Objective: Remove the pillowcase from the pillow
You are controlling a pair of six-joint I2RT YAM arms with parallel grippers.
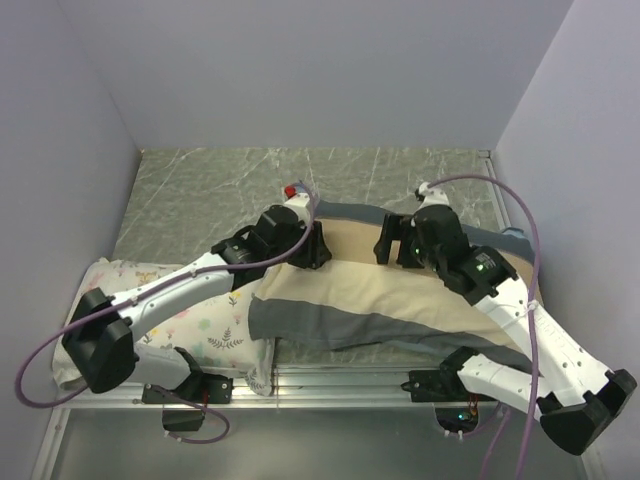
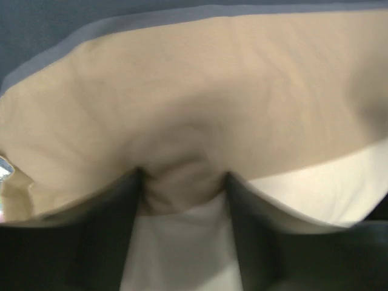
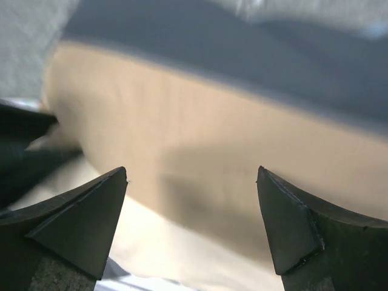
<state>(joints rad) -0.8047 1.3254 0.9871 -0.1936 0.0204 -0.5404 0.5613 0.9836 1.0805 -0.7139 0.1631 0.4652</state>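
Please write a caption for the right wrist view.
Open right hand over the tan stripe of the pillowcase.

Left wrist view partly blurred: fingers [image 2: 115, 224] of left hand [image 2: 183, 177] are smeared dark shapes, tips indistinct. Unclear whether they pinch tan fold of pillowcase [image 2: 200, 97] or merely flank it. Pillowcase runs past picture edges in both wrist views.

Top view: fingers of left hand and right hand [image 1: 395, 245] visible. Right end of pillowcase covered by right arm [image 1: 520, 310]. Floral pillow [image 1: 215, 330] partly hidden under left arm [image 1: 170, 290].
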